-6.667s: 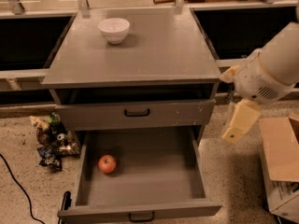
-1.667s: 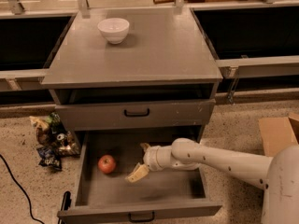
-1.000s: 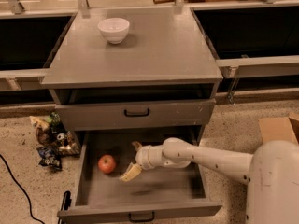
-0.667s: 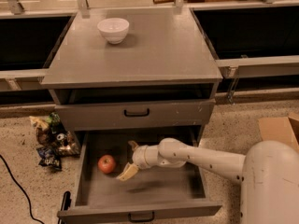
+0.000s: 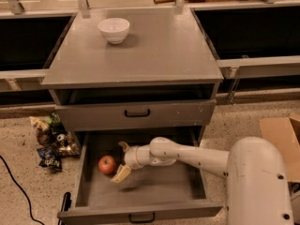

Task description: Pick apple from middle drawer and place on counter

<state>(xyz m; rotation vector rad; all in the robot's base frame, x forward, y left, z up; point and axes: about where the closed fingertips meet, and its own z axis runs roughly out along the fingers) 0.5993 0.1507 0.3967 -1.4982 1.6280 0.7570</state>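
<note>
The apple [image 5: 107,164], small and red, lies on the floor of the open middle drawer [image 5: 185,191], left of centre. My gripper [image 5: 121,160] reaches into the drawer from the right and sits just right of the apple, close to it. One finger points up behind the apple and one points down in front, so the fingers are spread and open with nothing between them. The grey counter [image 5: 154,55] tops the cabinet above.
A white bowl [image 5: 114,30] stands at the counter's back left. A shut drawer front [image 5: 137,114] with a black handle is above the open drawer. Snack bags [image 5: 51,142] litter the floor at left. A cardboard box [image 5: 281,139] is at right. A black cable [image 5: 18,191] runs across the floor.
My arm came down from the right side into the open drawer and moved left along its floor toward the apple. The apple has not moved.
</note>
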